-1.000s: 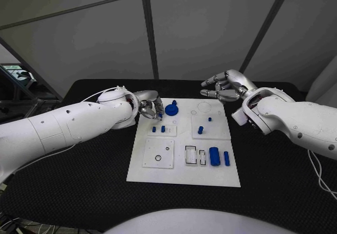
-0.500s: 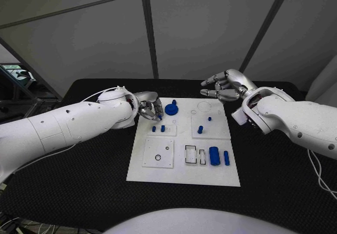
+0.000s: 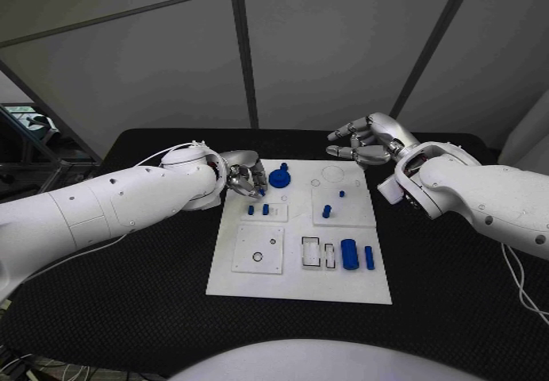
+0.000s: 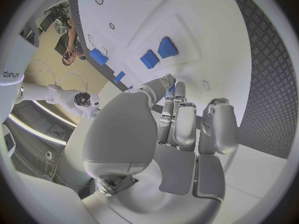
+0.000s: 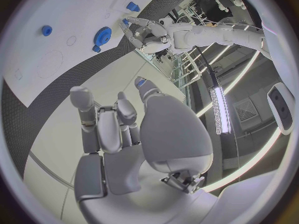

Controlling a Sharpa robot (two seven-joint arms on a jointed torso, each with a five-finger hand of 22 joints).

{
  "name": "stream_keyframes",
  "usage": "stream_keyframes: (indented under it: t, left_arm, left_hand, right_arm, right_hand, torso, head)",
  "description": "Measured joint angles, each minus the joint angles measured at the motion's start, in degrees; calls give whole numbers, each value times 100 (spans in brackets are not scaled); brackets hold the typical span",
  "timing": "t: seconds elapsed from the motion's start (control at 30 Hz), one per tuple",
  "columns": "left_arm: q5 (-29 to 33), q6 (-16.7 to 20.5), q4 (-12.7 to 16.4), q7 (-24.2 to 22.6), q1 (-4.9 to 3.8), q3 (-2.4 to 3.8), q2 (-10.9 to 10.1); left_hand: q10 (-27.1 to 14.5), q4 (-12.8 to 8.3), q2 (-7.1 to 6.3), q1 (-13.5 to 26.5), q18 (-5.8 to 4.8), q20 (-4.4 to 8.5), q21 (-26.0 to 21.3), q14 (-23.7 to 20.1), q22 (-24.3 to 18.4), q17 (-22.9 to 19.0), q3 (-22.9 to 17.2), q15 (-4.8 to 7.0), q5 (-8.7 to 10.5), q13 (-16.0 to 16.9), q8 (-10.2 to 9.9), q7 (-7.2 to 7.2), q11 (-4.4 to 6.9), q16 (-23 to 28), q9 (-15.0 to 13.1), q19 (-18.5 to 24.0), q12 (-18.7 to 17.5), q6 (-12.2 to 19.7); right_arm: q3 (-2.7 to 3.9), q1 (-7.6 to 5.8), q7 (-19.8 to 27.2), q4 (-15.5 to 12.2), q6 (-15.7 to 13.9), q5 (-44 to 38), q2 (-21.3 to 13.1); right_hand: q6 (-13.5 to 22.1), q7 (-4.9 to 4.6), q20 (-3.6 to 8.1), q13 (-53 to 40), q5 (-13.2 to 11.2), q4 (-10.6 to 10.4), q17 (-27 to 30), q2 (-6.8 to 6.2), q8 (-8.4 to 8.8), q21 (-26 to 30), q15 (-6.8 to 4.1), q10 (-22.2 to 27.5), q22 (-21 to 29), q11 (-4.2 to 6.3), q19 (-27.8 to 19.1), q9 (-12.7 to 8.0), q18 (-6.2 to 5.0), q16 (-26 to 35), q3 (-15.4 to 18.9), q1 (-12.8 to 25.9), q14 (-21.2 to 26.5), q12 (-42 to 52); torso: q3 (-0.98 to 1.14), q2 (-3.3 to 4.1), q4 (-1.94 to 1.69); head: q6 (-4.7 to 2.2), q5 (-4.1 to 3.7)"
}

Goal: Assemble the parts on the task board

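I judge assembly barely begun: loose blue parts (image 3: 349, 254) lie across the task board (image 3: 300, 289) mid-desk. My left hand (image 3: 245, 178) pinches a small blue part at the board's far-left corner; right hand (image 3: 364, 140) hovers released, beyond its far edge.

A smooth, matt white plastic task board (image 3: 300, 274) is lying on a rough, black textured tabletop (image 3: 137, 302); silver metallic robot hands are gleaming above glossy blue parts (image 3: 349, 254).

white arms (image 3: 103, 206), silver robot hand (image 3: 243, 176)
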State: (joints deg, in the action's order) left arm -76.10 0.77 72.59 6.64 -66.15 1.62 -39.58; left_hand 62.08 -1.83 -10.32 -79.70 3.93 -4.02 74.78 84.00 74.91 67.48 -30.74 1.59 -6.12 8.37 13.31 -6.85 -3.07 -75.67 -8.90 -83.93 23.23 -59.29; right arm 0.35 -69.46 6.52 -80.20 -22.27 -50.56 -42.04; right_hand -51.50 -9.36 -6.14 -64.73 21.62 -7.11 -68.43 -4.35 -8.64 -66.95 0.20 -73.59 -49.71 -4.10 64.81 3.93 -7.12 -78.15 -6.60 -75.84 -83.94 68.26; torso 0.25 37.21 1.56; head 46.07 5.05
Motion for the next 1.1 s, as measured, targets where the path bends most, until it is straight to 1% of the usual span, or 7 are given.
stream_keyframes:
  t: [0.37, 0.73, 0.83, 0.9, 0.97, 1.1]
  left_arm:
    - [15, -4, -28, 16, 12, 0, 47]
    - [13, -46, -43, 81, 11, 0, 65]
    - [13, -66, -42, 98, 11, -1, 65]
    - [13, -74, -34, 111, 12, -2, 61]
    - [13, -77, -27, 123, 12, -3, 57]
    - [13, -76, -7, 147, 15, -3, 55]
  left_hand:
    - [102, -48, 0, 0, 0, 0, 0, 0, 0, -40, 48, 0, 0, 29, -21, 20, 61, 0, 3, 0, 0, -20]
    - [102, -78, -31, 30, 0, 0, -33, 0, 0, -92, 112, 0, 0, 69, -49, 24, 62, 0, 19, 0, 29, -16]
    - [52, -78, -53, 53, 0, 0, -77, 0, 0, -109, 144, 0, -1, 92, -84, 40, 42, 0, 30, 0, 62, 3]
    - [12, -85, -62, 67, 0, 0, -87, 0, 0, -131, 186, 0, -1, 110, -129, 28, 36, 13, 46, 0, 67, 78]
    - [-97, -81, -73, 108, 0, 0, -121, 0, 0, -159, 222, 0, -1, 140, -224, -12, 3, 24, 94, 0, 113, 250]
    - [-252, -88, -90, 138, 0, 0, -144, 0, 0, -189, 310, 0, -1, 220, -378, -24, -26, 23, 185, 0, 218, 514]
  right_arm:
    - [0, 0, 0, -7, 1, 0, -9]
    - [0, 0, 0, -13, 0, 0, -27]
    - [0, 0, 0, -14, 0, 0, -32]
    - [0, 0, 0, -14, 0, 0, -34]
    - [0, 0, -1, -14, -2, 0, -36]
    - [0, 0, -1, -2, -7, -2, -39]
  right_hand:
    - [0, 0, 0, 0, 0, 0, 0, 0, 0, 0, 0, 0, 0, 0, 0, 0, 0, 0, 0, 0, 0, 0]
    - [0, 0, 0, -5, 0, -17, 0, 0, 0, 0, 0, 0, 0, 0, 0, 0, 0, 0, -17, 0, 0, 0]
    - [0, 0, 0, -4, 0, -17, 0, 0, 0, 0, 0, 0, 0, 0, 0, 0, 0, 0, -17, 0, 0, 0]
    - [0, 0, 0, -4, 0, -17, 0, 0, 0, 0, 0, 0, 0, 0, 0, 0, 0, 0, -17, 0, 0, 0]
    - [0, 0, 0, 3, 0, -17, 21, 0, 0, 29, 0, 0, 19, 0, 0, 0, 0, 21, -17, 0, 0, 0]
    - [0, 0, 0, 22, 0, -17, 45, 0, 0, 41, 0, 0, 55, 0, 0, 0, 0, 28, -17, 0, 0, 0]
  torso:
    - [1, -2, 1]
    - [1, -3, 2]
    - [1, -3, 2]
    - [1, -4, 2]
    - [0, -5, 2]
    - [0, -5, 0]
  head:
    - [6, -19]
    - [5, -13]
    - [5, -13]
    - [7, -13]
    - [7, -14]
    - [7, -15]
